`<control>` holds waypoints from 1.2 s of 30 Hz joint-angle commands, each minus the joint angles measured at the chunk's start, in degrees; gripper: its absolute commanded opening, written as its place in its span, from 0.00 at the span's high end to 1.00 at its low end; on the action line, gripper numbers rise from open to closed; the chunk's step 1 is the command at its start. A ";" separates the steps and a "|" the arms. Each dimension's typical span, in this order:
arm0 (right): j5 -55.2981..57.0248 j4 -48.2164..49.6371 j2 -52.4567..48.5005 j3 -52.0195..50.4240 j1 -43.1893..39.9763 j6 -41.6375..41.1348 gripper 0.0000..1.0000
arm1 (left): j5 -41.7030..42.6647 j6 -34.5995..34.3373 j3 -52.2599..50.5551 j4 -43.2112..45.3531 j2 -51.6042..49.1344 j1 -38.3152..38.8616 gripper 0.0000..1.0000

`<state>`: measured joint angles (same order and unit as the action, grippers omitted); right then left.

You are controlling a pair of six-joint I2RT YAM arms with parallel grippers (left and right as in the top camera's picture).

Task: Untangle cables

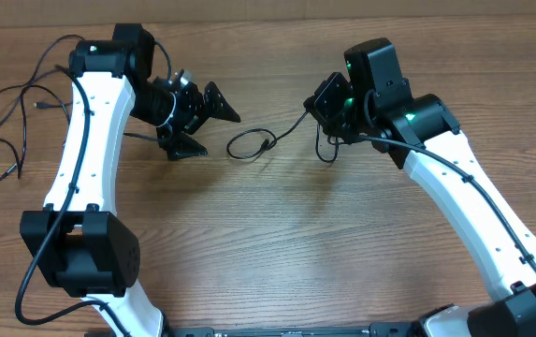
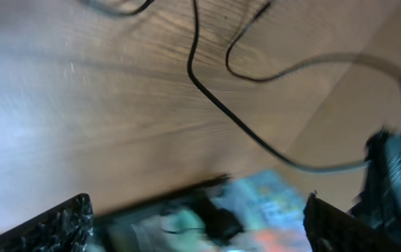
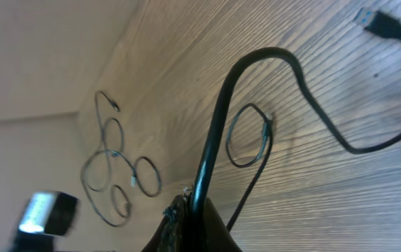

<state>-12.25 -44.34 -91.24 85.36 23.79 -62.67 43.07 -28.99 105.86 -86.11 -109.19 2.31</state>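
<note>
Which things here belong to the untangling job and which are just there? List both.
Job: looped cable, pinched in the shut right gripper; loose cables outside the left arm; open left gripper, empty.
Not the job: wooden table; thicker wires fixed along the arms.

Left claw (image 1: 206, 124) spread wide, right claw (image 3: 188, 207) apparently pinched shut.

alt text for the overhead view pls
The right gripper is shut on a thin glossy black cable looped on the wooden table. The left gripper hangs open and empty beside it; more loose black cables lie at the far left.
</note>
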 commanded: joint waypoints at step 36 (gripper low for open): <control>12.85 9.60 -0.17 0.20 11.82 -15.50 0.96 | 4.94 -48.39 -0.07 11.45 0.07 7.37 0.76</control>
<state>0.01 -35.14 -91.26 85.36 35.35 -78.00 49.04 -76.40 105.84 -74.91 -109.19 9.30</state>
